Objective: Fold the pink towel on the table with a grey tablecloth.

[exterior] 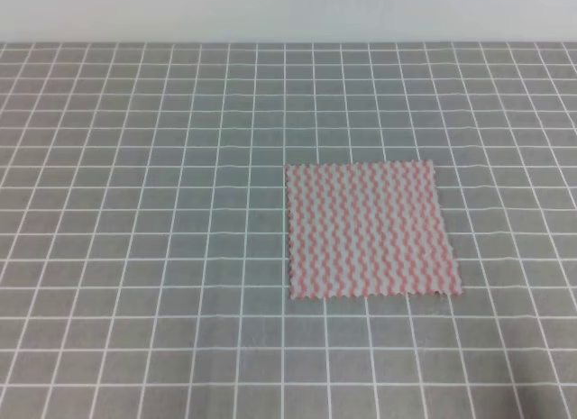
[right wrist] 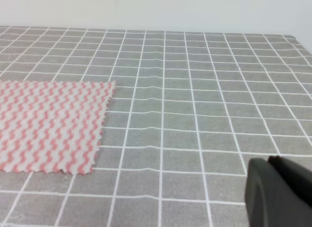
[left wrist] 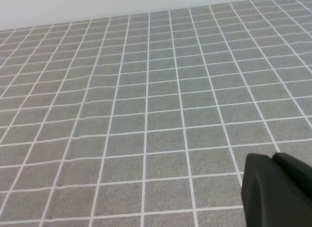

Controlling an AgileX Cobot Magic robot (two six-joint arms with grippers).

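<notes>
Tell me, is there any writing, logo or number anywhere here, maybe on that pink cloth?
None. The pink towel carries only wavy pink-and-white stripes, and the grey tablecloth only a white grid. The dark gripper parts at the wrist views' corners show no markings.

Pink towel (exterior: 370, 230): pink-and-white zigzag stripes, pinked edges, lying flat and unfolded, right of centre on the table with a grey tablecloth (exterior: 144, 221), white square grid.

grey-gridded table (exterior: 135, 212), pink towel (exterior: 370, 230) flat
</notes>
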